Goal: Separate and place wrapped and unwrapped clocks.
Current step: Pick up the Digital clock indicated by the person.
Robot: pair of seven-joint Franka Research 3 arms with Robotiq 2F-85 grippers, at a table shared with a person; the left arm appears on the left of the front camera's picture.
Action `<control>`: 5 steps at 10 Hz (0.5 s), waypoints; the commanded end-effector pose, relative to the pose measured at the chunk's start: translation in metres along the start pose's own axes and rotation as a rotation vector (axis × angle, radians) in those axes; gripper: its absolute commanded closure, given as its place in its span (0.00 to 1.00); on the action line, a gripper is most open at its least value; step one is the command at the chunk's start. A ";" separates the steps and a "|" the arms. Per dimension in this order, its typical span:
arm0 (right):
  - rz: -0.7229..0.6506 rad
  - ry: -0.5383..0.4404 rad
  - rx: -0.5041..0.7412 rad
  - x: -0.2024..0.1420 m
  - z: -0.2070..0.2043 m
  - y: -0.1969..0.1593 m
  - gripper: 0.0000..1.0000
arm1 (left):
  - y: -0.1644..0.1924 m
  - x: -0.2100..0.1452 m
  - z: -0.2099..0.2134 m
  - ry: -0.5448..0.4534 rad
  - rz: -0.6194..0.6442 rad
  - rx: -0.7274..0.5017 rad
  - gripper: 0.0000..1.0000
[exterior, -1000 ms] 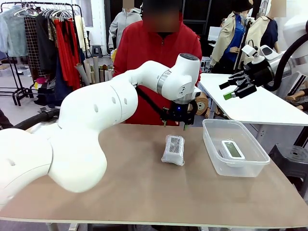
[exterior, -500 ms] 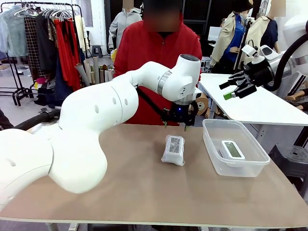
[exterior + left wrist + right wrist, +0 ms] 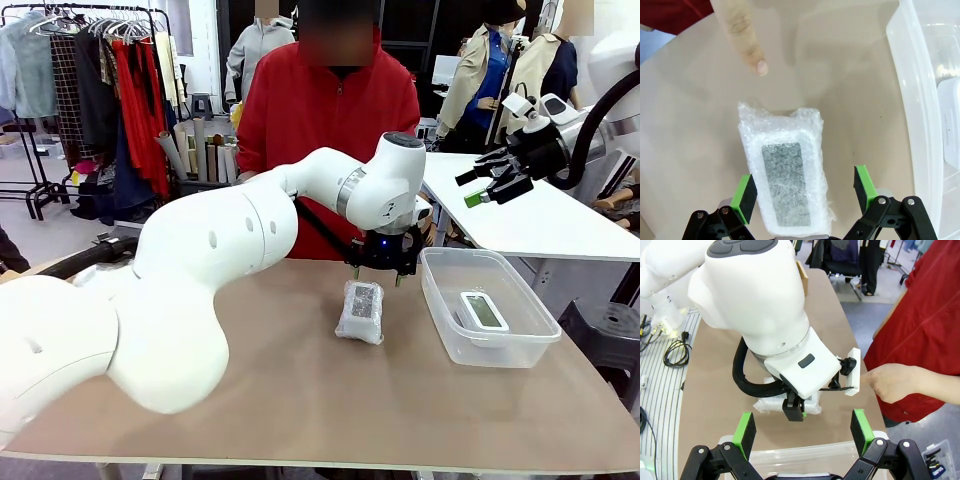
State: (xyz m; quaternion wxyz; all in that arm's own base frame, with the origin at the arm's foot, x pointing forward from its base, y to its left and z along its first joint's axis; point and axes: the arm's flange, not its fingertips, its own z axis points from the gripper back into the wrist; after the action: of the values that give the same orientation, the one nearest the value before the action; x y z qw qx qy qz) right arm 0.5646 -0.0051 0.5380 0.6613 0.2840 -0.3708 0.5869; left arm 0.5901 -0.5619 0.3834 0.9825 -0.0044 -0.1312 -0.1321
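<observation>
Left arm's wrist has swung toward the robot's right and dropped since a second ago, so the left tool (image 3: 377, 275) now hangs low at the far end of the wrapped clock (image 3: 360, 311) rather than behind and above it; clock, tub and right arm unchanged. Front view: wrapped clock lies mid-counter (image 3: 300, 400), apart from the clear tub (image 3: 500, 352) on the robot's right, which holds the bare clock (image 3: 484, 311) with its grey screen up. Right tool (image 3: 470, 188) parked high and off to the right, fingers spread, nothing in it. Person (image 3: 330, 110) in red stands at the far side. Left wrist view: left tool (image 3: 804, 192) wide open, green pads (image 3: 745, 197) either side of the near end of the wrapped clock (image 3: 782, 175), not touching the wrap; a finger (image 3: 747, 35) of the person points down at the counter just beyond the bundle; tub wall (image 3: 912, 90) runs along the right edge. Right wrist view: right tool (image 3: 802, 432) open and empty, looking down on the left arm's wrist, a corner of the wrapped clock (image 3: 765, 405) beneath it, and the person's hand (image 3: 892, 382) reaching in. Reading: approach looks nearly done; bare clock already sorted, the wrapped one next for a pinch. Crinkly wrap may slip or bunch.
</observation>
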 end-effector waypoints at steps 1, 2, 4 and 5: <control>0.017 -0.001 0.002 0.001 0.001 0.001 0.00 | 0.003 -0.013 -0.002 0.005 0.015 -0.014 0.00; 0.017 -0.001 0.002 0.001 0.001 0.001 0.00 | 0.001 -0.015 -0.003 0.008 0.017 -0.011 0.00; 0.017 -0.001 0.002 0.001 0.001 0.001 0.00 | 0.003 -0.020 -0.001 0.010 0.010 0.006 0.00; 0.017 -0.001 0.002 0.001 0.001 0.001 0.00 | 0.004 -0.023 0.000 0.021 0.010 0.012 0.00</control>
State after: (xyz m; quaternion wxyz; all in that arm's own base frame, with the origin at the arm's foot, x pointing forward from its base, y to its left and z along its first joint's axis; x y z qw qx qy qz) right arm 0.5646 -0.0051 0.5380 0.6613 0.2840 -0.3708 0.5869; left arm 0.5866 -0.5645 0.3781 0.9832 -0.0026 -0.1239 -0.1344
